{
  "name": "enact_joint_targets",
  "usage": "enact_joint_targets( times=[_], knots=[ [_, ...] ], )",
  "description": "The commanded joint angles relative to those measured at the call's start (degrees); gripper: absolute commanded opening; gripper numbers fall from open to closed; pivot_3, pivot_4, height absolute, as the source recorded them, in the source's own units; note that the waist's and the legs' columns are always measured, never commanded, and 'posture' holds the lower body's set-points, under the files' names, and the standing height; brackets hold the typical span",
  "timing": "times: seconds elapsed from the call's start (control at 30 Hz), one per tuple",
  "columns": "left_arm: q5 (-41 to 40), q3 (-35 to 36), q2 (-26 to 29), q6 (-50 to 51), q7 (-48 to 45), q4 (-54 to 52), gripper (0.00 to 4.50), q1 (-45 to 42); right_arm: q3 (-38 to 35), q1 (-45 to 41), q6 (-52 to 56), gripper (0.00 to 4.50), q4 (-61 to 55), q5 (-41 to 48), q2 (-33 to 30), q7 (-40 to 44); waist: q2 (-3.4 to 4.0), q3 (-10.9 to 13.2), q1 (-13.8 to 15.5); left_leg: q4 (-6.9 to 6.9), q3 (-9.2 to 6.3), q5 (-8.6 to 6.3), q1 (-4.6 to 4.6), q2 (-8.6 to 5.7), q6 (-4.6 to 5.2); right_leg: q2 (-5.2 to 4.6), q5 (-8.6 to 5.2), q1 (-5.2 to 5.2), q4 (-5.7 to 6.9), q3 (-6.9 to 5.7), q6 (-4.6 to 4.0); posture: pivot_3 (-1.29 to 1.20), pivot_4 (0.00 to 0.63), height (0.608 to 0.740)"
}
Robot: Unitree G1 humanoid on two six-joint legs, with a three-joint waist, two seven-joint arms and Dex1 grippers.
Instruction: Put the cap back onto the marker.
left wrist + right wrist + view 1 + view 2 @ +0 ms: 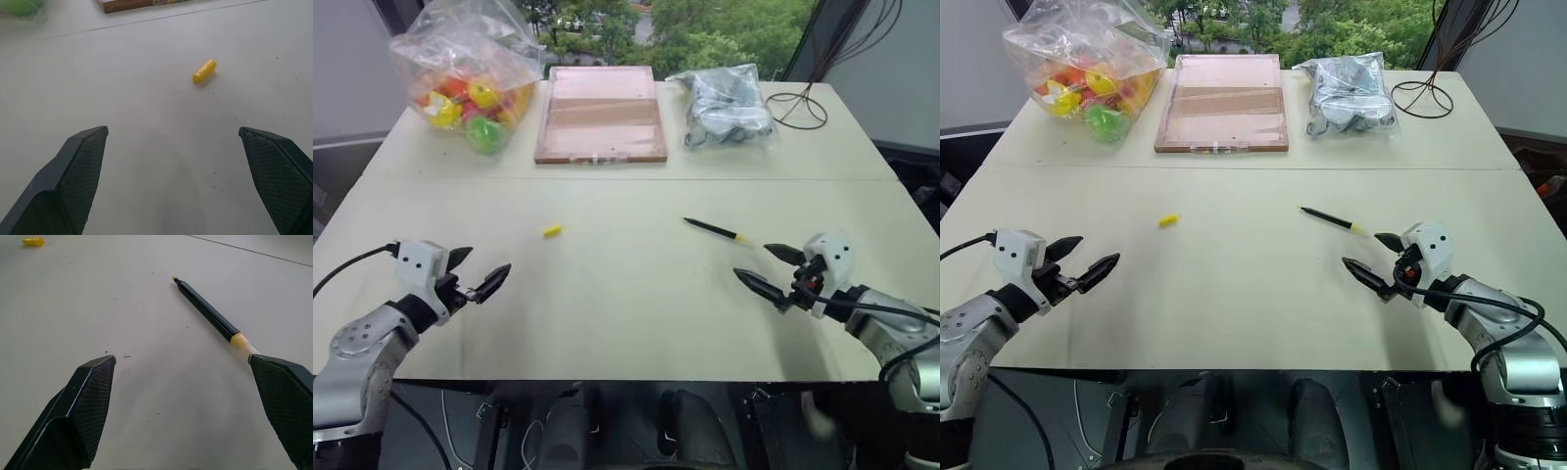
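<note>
Both arms' fingers [478,273] [770,269] spread wide, holding nothing; cap [552,231] and marker [715,230] lie untouched.

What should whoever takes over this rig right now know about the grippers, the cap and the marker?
Left gripper: open, empty, low over the table, aimed toward the cap, not touching it.
Right gripper: open, empty, just short of the marker, near its yellow-banded end.
The cap lies loose on the table left of centre; the marker lies flat right of centre, well apart from it.
Done: nothing gripped yet.
Left: pick up both, line them up, press the cap on.
At the far edge, untouched: a bag of toys, a wooden tray, a bag of dark parts.
</note>
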Motion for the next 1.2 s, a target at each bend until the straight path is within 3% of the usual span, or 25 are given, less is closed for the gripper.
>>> enact_joint_targets(
  times=[0.03, 0.5, 0.77, 0.93, 1.07, 1.2],
  knots=[
    [-0.3, 1.5, 0.4, -0.5, 0.2, -1.3, 4.5, -0.3, -0.8, -0.4, -0.9, 4.49, -2.2, -0.1, 0.0, -0.2, 0.0, 0.0, 0.0, 0.0, 0.0, 0.0, 0.0, 0.0, 0.0, 0.0, 0.0, 0.0, 0.0, 0.0, 0.0, 0.0, 0.15, 0.74],
    [-0.3, 1.3, 2.8, -1.5, -3.0, 0.9, 4.5, -3.2, -0.4, -1.0, -1.6, 4.49, -1.5, -0.9, -0.6, 0.4, 0.0, 0.0, 0.0, 0.0, 0.0, 0.0, 0.0, 0.0, 0.0, 0.01, 0.0, -0.01, 0.0, 0.0, 0.0, 0.0, 0.15, 0.74],
    [-3.2, -3.9, 14.0, 0.4, -20.7, 6.0, 4.5, -13.7, 0.2, -3.3, -1.6, 4.49, -0.5, -1.9, -1.7, 1.9, 0.02, 0.0, 0.0, -0.02, 0.06, -0.01, -0.03, -0.01, -0.02, 0.01, 0.0, -0.06, -0.01, -0.01, -0.01, 0.0, 0.15, 0.74],
    [-1.7, -10.3, 17.4, -0.8, -30.2, 11.4, 4.5, -21.2, 0.5, -4.4, -1.7, 4.49, -0.1, -2.6, -2.2, 2.7, 0.03, 0.0, 0.0, -0.03, 0.15, 0.0, -0.03, -0.12, -0.02, 0.02, 0.0, -0.06, -0.01, -0.01, 0.0, 0.0, 0.15, 0.74],
    [0.8, -14.5, 16.5, -3.6, -33.8, 16.1, 4.5, -26.4, 0.8, -6.0, -2.9, 4.49, 1.2, -3.4, -3.3, 4.5, 0.03, 0.0, -0.1, -0.03, 0.17, 0.01, -0.04, -0.17, -0.01, 0.01, 0.01, -0.06, 0.0, -0.01, 0.01, 0.0, 0.15, 0.74],
    [1.9, -16.5, 14.1, -4.3, -33.9, 18.2, 4.5, -29.4, 4.1, -13.0, -6.5, 4.49, 8.9, -5.6, -4.4, 8.7, 0.02, 0.0, -0.2, -0.02, 0.19, 0.02, -0.04, -0.21, 0.0, 0.02, 0.02, -0.05, 0.0, 0.0, 0.03, 0.0, 0.15, 0.74]
  ],
)
